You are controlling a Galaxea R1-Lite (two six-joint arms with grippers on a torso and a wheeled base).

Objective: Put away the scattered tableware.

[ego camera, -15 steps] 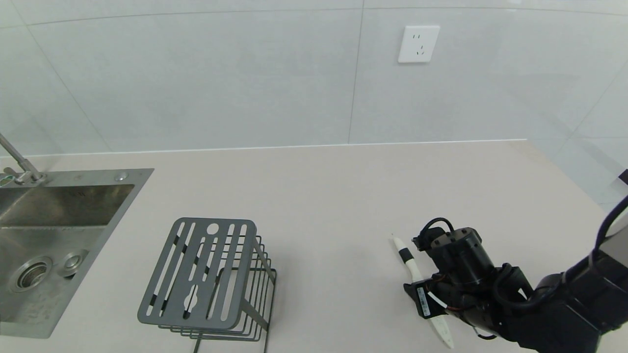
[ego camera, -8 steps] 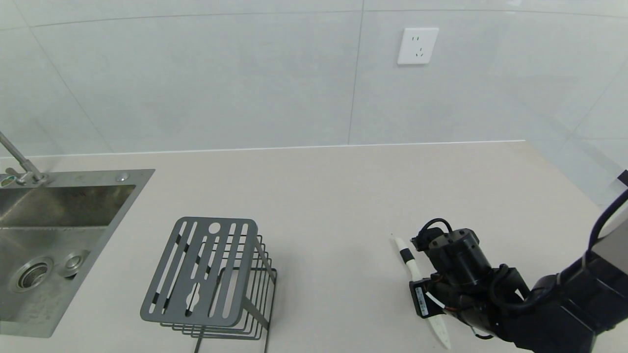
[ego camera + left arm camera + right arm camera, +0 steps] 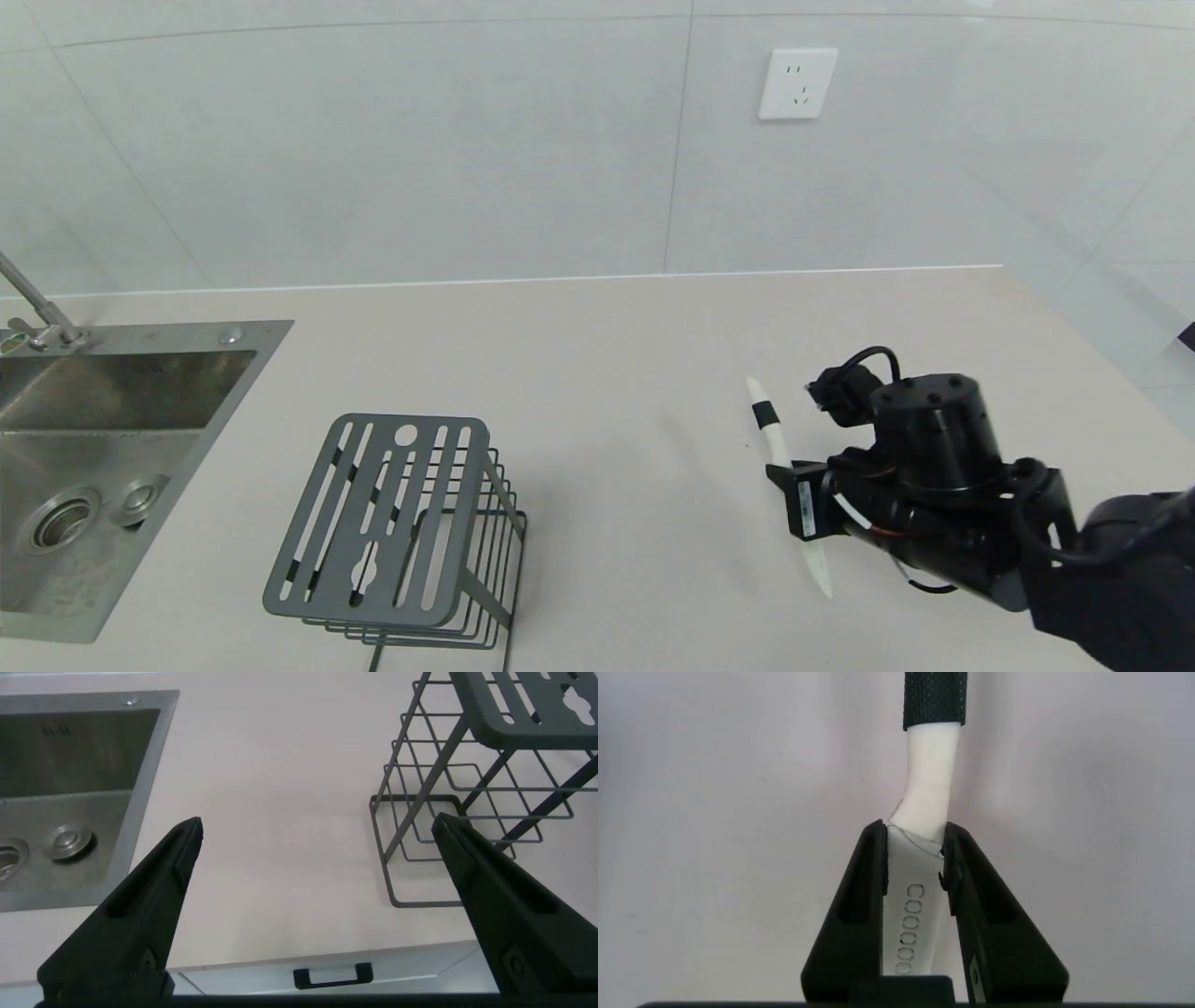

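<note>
Right jaws are pressed together on the white knife (image 3: 777, 448): my right gripper (image 3: 915, 838) pinches it where handle meets blade, one finger on either side. My left gripper (image 3: 313, 845) hangs with its jaws spread wide above the front of the countertop (image 3: 653, 355), between the sink (image 3: 140, 387) and the rack (image 3: 364, 609).

One pale countertop runs back to the wall (image 3: 420, 140). One steel sink is set into its left end and cut off by the picture's edge, with two round drain openings (image 3: 61, 525) in its floor. Of the faucet (image 3: 37, 303) I see just a slanting piece and its base. One grey metal rack, a slotted plate on a wire cage, stands right of the sink and well apart from the knife. Its near foot is cut off in the head view.

One knife: its handle end, with a single black band, sticks out past the jaws toward the wall, and the pointed blade runs back under my wrist toward me. My gripper's body hides its middle in the head view. The right wrist view cuts the blade off below a row of small round marks. It appears to hang above the counter, not on it. One white socket (image 3: 796, 84) sits on the wall.
</note>
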